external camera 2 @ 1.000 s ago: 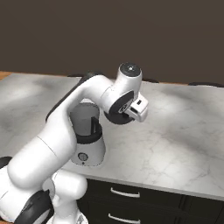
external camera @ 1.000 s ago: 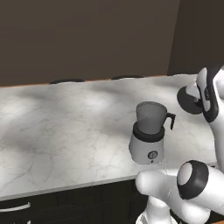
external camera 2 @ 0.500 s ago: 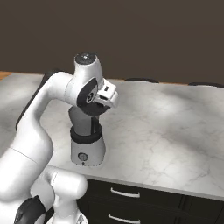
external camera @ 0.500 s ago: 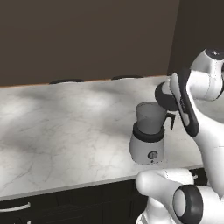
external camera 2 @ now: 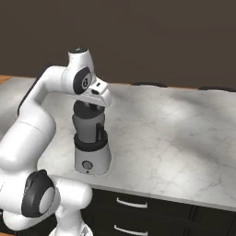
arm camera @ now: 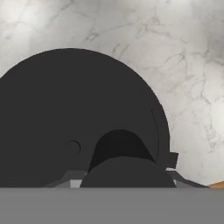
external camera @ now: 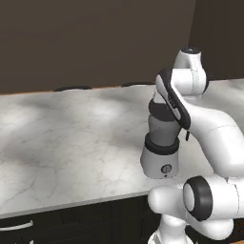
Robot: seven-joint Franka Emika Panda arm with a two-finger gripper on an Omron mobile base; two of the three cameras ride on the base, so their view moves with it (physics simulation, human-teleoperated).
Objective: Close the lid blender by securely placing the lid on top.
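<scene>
The gripper (external camera 2: 94, 107) sits directly over the blender (external camera 2: 92, 145), the dark lid (arm camera: 78, 118) right beneath it over the jar, though the grip itself can't be made out.

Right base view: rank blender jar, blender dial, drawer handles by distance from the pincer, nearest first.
1. Blender jar: directly under the pincer, at the arm's hand.
2. Blender dial: lower down, on the front of the blender base.
3. Drawer handles: below the counter edge, off to the right; farthest.
</scene>
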